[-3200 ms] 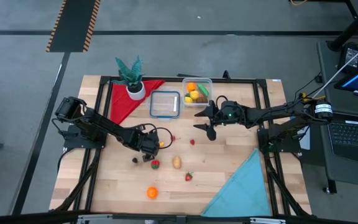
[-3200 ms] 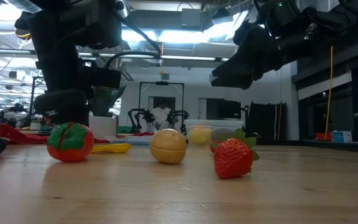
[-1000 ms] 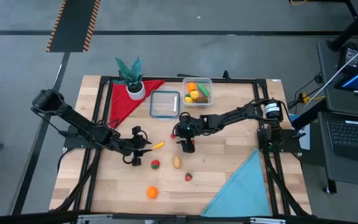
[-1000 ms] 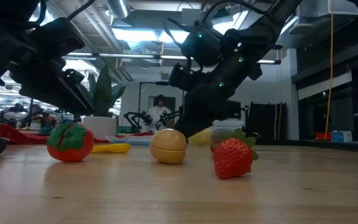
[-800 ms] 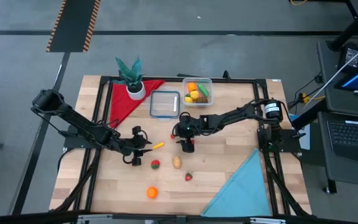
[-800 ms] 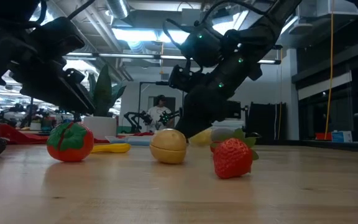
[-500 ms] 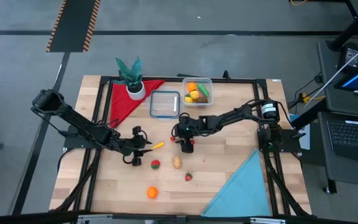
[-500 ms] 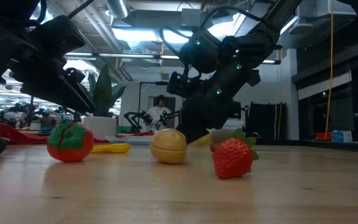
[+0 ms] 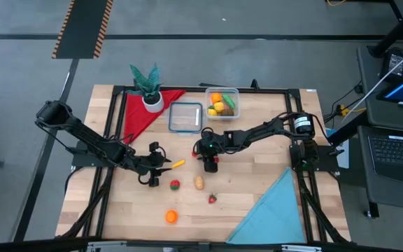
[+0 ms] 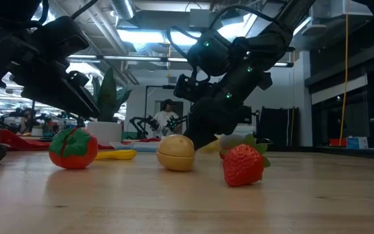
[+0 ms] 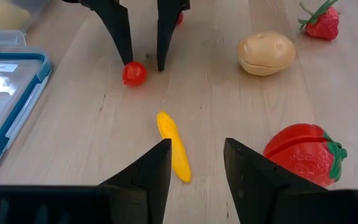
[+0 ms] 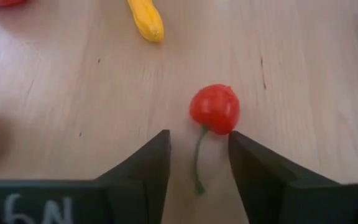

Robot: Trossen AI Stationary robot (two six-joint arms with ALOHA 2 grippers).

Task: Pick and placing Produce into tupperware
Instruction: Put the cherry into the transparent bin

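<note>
A small red cherry [image 12: 214, 109] lies on the wooden table just ahead of my right gripper [image 12: 199, 135]. The gripper is open and low over the table's middle [image 9: 207, 164], with the cherry's green stem [image 12: 197, 163] between its fingers and not touching them. My left gripper [image 11: 197, 163] is also open, at the table's left [image 9: 161, 166]. The near end of a yellow toy vegetable [image 11: 173, 147] lies in front of its gap. The clear tupperware [image 9: 222, 103] stands at the far edge and holds orange, yellow and green produce.
A tomato [image 9: 175, 185], a potato [image 9: 199, 183], a strawberry [image 9: 213, 199] and an orange [image 9: 171, 217] lie toward the near edge. A blue-rimmed lid [image 9: 186, 117], a potted plant [image 9: 147, 87] and a red cloth [image 9: 140, 115] are at the far left. A blue cloth [image 9: 271, 210] is at the near right.
</note>
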